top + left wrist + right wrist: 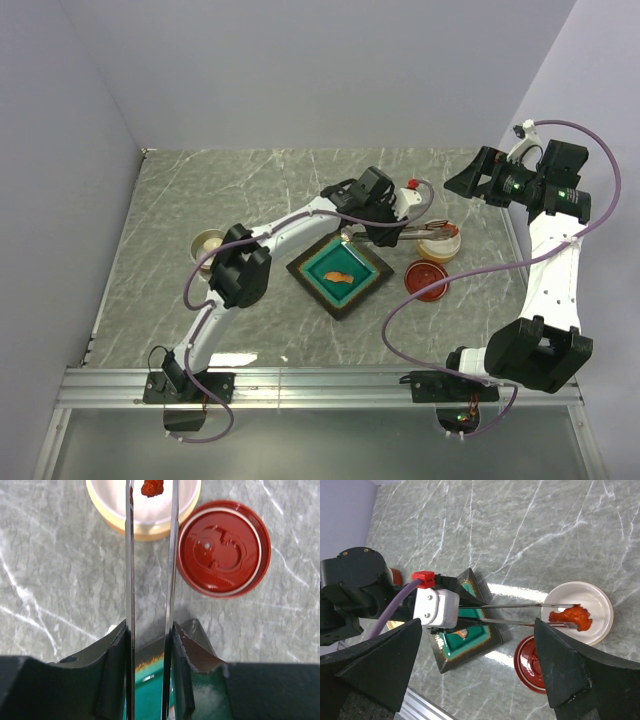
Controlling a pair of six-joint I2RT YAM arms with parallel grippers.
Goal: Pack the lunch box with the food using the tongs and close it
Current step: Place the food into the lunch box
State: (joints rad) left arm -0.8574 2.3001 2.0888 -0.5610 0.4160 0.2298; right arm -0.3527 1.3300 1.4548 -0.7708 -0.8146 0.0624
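Observation:
My left gripper (150, 630) (385, 232) is shut on the tongs (130, 580), pressing their two thin metal arms partway together. The tongs (420, 228) reach right over the lunch box (440, 246), a round cream bowl. An orange-red food lump (152, 487) (571, 617) sits between the tong tips inside the lunch box (592, 597); I cannot tell whether it is pinched. Its red lid (427, 280) (223, 547) lies beside it on the table. Another orange food piece (340, 277) lies in the green square dish (362, 290). My right gripper (462, 182) (477, 622) hangs open, high at the right.
A second round cream container (208, 243) stands left of the dish, beside the left arm's elbow. Pale lavender walls close the table at the back and left. A metal rail (320, 385) runs along the near edge.

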